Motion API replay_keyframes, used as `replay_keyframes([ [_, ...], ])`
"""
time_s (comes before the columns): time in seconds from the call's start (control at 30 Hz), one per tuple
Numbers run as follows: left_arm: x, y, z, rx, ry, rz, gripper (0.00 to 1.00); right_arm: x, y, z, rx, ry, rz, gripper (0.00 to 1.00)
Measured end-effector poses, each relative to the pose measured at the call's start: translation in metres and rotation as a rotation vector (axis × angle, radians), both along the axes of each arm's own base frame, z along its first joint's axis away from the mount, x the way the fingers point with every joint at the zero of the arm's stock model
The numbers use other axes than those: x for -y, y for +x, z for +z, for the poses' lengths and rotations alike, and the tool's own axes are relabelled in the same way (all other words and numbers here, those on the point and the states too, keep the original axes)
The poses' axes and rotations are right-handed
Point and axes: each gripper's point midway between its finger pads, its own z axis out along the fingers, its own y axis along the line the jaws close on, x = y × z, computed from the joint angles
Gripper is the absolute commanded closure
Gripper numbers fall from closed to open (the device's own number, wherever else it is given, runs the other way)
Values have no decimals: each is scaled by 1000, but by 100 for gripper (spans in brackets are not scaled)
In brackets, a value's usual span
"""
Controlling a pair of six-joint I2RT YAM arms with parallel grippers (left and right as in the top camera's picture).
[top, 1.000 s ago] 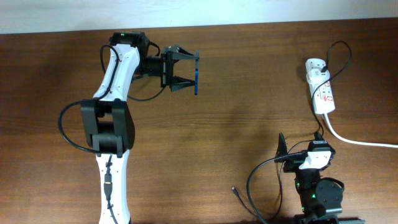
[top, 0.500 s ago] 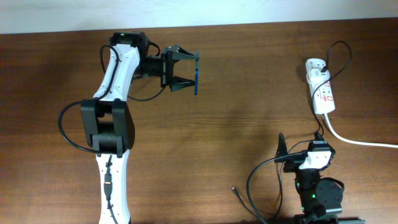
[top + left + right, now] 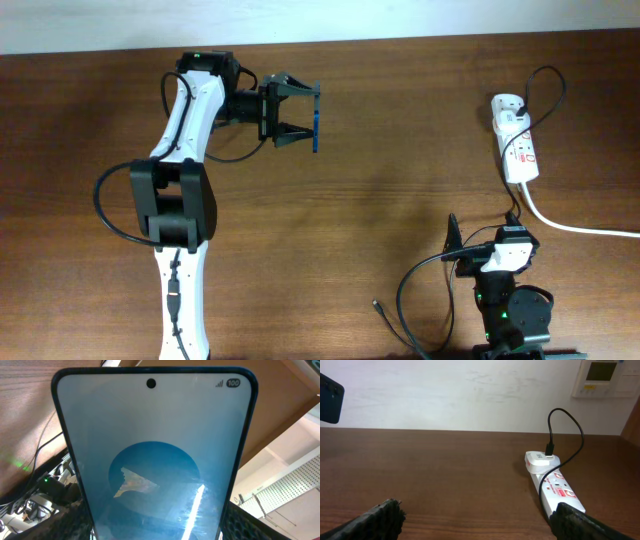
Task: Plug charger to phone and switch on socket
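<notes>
My left gripper (image 3: pixel 312 113) is shut on the phone (image 3: pixel 315 118) and holds it on edge above the table at the back left. In the left wrist view the phone's blue screen (image 3: pixel 155 460) fills the frame between my fingers (image 3: pixel 247 525). The phone also shows in the right wrist view (image 3: pixel 330 391), far left. The white socket strip (image 3: pixel 518 142) lies at the right, and in the right wrist view (image 3: pixel 555 489) it is ahead to the right. The charger cable (image 3: pixel 548 85) runs from its plug; the tip (image 3: pixel 377 303) lies on the table near the front. My right gripper (image 3: pixel 483 230) is open and empty, low over the table (image 3: pixel 480 525).
The strip's thick white cord (image 3: pixel 580 228) runs off to the right edge. A wall stands behind the table (image 3: pixel 470 390). A black robot cable (image 3: pixel 405 290) loops beside my right arm's base.
</notes>
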Motion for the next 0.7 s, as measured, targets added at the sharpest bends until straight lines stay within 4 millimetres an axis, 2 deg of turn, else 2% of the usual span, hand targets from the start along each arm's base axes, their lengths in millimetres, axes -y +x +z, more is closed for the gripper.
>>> replay_keyframes([
  [0.7, 0, 0, 0, 0, 0, 0, 21, 0, 0, 0, 0, 0, 0, 2],
])
